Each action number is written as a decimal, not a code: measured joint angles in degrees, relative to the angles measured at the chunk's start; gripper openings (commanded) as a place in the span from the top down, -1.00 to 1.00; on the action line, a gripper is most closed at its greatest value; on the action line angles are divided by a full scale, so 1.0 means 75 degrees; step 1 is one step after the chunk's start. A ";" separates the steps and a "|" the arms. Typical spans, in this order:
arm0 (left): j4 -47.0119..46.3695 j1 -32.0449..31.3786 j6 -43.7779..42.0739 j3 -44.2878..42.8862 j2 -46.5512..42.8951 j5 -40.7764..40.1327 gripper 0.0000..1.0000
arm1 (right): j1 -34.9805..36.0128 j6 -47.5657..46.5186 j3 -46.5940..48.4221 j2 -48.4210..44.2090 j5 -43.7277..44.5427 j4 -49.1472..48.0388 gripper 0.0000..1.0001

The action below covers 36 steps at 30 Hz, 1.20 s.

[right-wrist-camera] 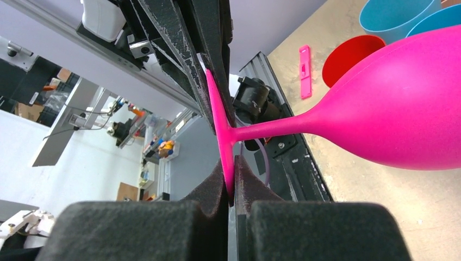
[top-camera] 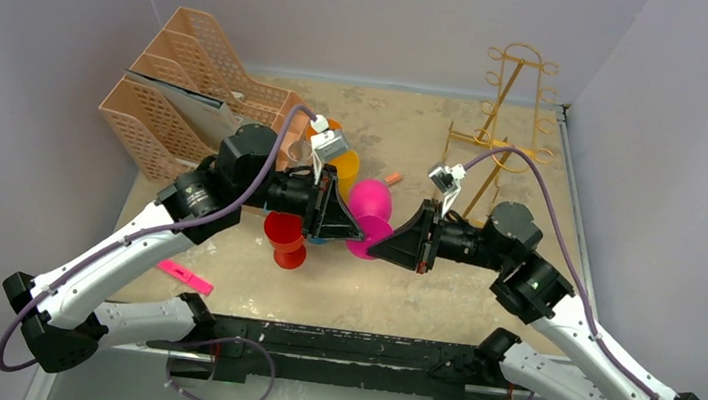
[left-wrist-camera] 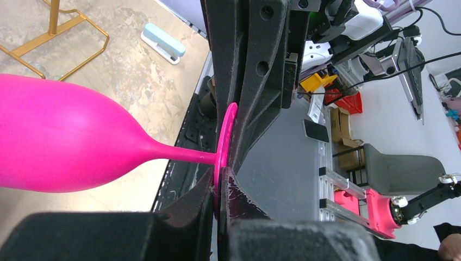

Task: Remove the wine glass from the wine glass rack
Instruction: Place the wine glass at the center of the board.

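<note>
nearest the bases: a pink flat piece [top-camera: 185, 276] lies on the table [top-camera: 410, 116], left of centre.

a red cup [top-camera: 285, 238] stands just left of the left gripper [top-camera: 352, 228]. in the right wrist view a blue cup [right-wrist-camera: 391, 16] shows beyond the red one.

mid-table: the two arms meet tip to tip. the left gripper's fingers are pressed onto the foot [left-wrist-camera: 227, 128] of the pink wine glass [top-camera: 370, 202], pinching one edge of the disc. the right gripper [right-wrist-camera: 232, 174] pinches the opposite edge of the same foot, its fingers drawn tight on the thin rim. both wrist views show the disc squeezed edge-on between black pads.

the glass is held on its side, stem roughly level, foot toward the bases and bowl pointing away. whether the bowl touches the table cannot be told.

just beyond: an orange cup [top-camera: 344, 167], behind the left wrist.

far left: a peach lattice organiser [top-camera: 192, 81] by the back wall.

far right: the gold wine glass rack [top-camera: 504, 98], upright near the back corner, well apart from the glass. the glass is off it.
</note>
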<state>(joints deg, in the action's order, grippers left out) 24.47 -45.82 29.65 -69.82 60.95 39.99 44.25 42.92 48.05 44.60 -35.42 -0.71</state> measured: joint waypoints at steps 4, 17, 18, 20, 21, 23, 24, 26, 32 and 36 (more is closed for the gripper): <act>0.0009 0.0000 0.0006 0.0012 -0.0003 0.0020 0.94 | 0.0000 0.0020 -0.0108 -0.0012 -0.0023 -0.0184 1.00; 0.0886 0.0000 -0.0300 -0.0227 -0.0017 -0.0312 -0.56 | 0.0000 -0.1282 -0.0192 -0.0152 -0.0851 0.0172 1.00; 0.1087 0.0000 -0.0408 -0.0321 -0.0032 -0.0452 -0.58 | 0.0000 -0.1495 -0.0175 -0.0137 -0.0898 0.0350 1.00; 0.1399 0.0003 -0.0548 -0.0504 -0.0076 -0.0638 -0.59 | 0.0000 -0.1970 -0.0108 -0.0070 -0.1032 0.0766 1.00; 0.1536 0.0006 -0.0609 -0.0600 -0.0085 -0.0699 -0.60 | 0.0000 -0.2209 -0.0070 -0.0009 -0.1072 0.0965 1.00; 0.1851 0.0020 -0.0743 -0.0868 -0.0087 -0.0796 -0.60 | 0.0000 -0.2649 -0.0047 0.0111 -0.1163 0.1236 1.00; 0.1979 0.0052 -0.0822 -0.0988 -0.0087 -0.0816 -0.61 | 0.0000 -0.2865 -0.0047 0.0157 -0.1201 0.1367 1.00; 0.2177 0.0137 -0.0915 -0.1139 -0.0096 -0.0831 -0.61 | 0.0000 -0.3249 -0.0047 0.0195 -0.1230 0.1574 1.00; 0.2541 0.1081 -0.1037 -0.1166 -0.0111 -0.0571 -0.62 | 0.0000 -0.5415 -0.0055 -0.0096 -0.1588 0.2098 1.00; 0.2655 0.1405 -0.1037 -0.1166 -0.0111 -0.0449 -0.61 | 0.0000 -0.7143 -0.0055 -0.0420 -0.1877 0.2681 1.00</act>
<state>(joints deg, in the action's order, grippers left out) 44.38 -35.29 21.87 -78.56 60.12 36.62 44.25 -10.66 47.64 41.45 -49.50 19.40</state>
